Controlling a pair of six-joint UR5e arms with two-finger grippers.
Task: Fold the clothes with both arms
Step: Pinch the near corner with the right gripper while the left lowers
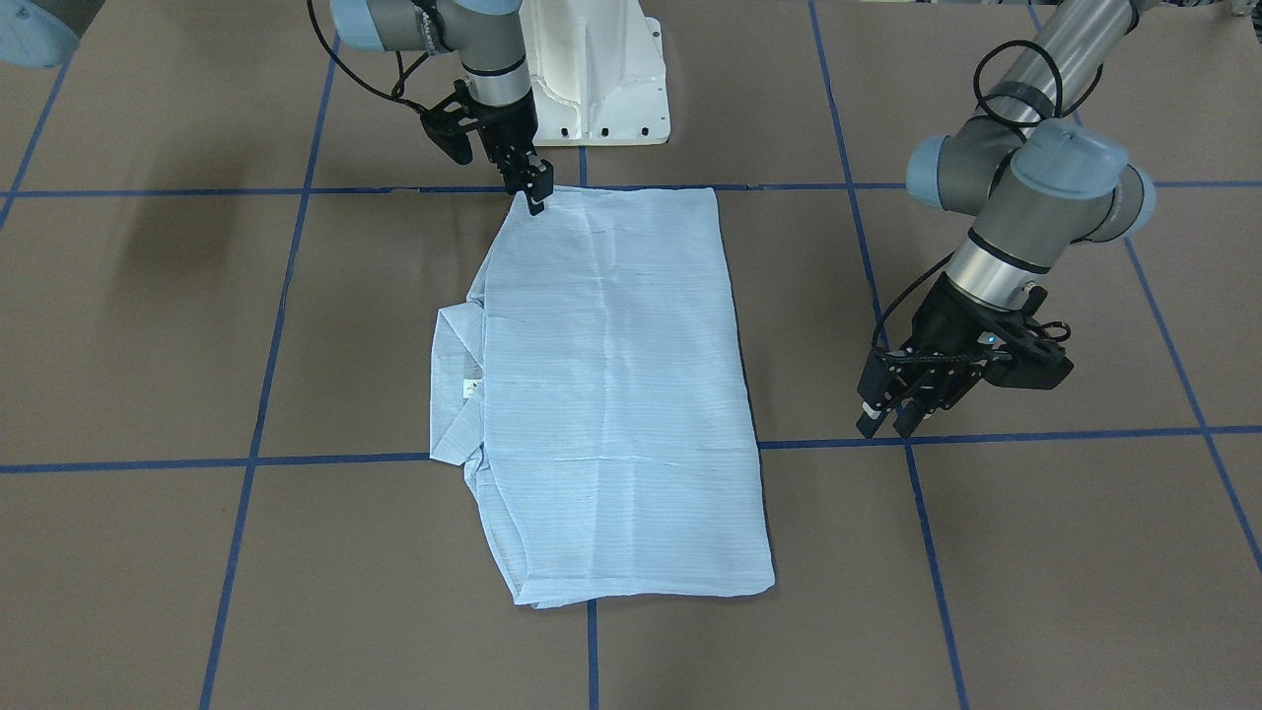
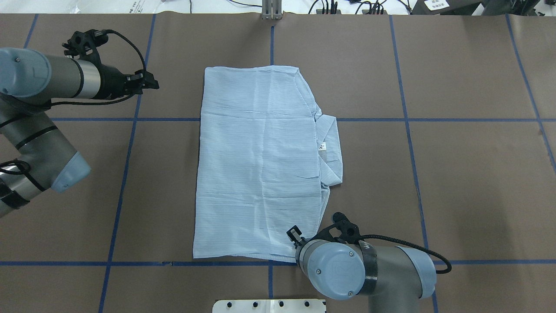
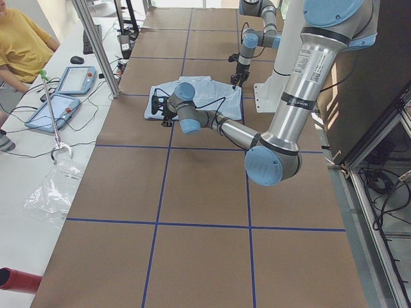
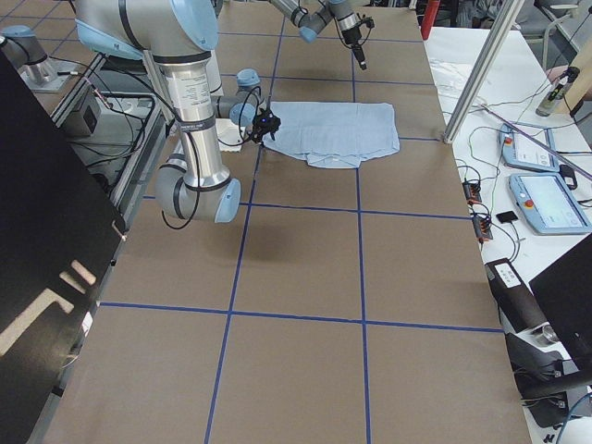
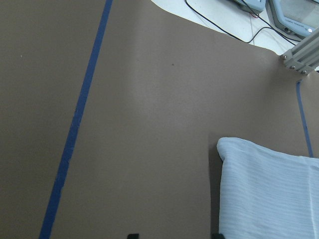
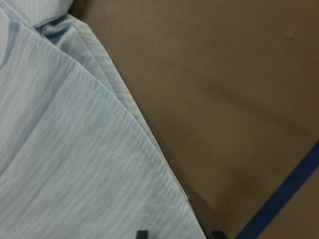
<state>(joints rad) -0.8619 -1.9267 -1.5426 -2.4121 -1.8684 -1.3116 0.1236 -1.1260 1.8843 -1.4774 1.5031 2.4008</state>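
The clothes are one light blue striped shirt (image 1: 611, 394) (image 2: 260, 165), folded into a flat rectangle on the brown table. Its collar (image 1: 454, 385) and neck tag stick out on one long side. My right gripper (image 1: 535, 202) hangs at the shirt's corner nearest the robot base. In the right wrist view it (image 6: 179, 234) is open, and the hem (image 6: 65, 149) runs between its two fingertips. My left gripper (image 1: 887, 424) (image 2: 150, 82) is open and empty above bare table, well off the shirt's straight side. Its wrist view shows a shirt corner (image 5: 269, 189) to the right.
The white pedestal base (image 1: 601, 79) stands just behind the shirt. Blue tape lines (image 1: 592, 641) grid the table. A metal post (image 2: 272, 11) rises at the far edge. A seated person (image 3: 19, 45) and tablets (image 3: 70, 80) are at a side bench beyond it.
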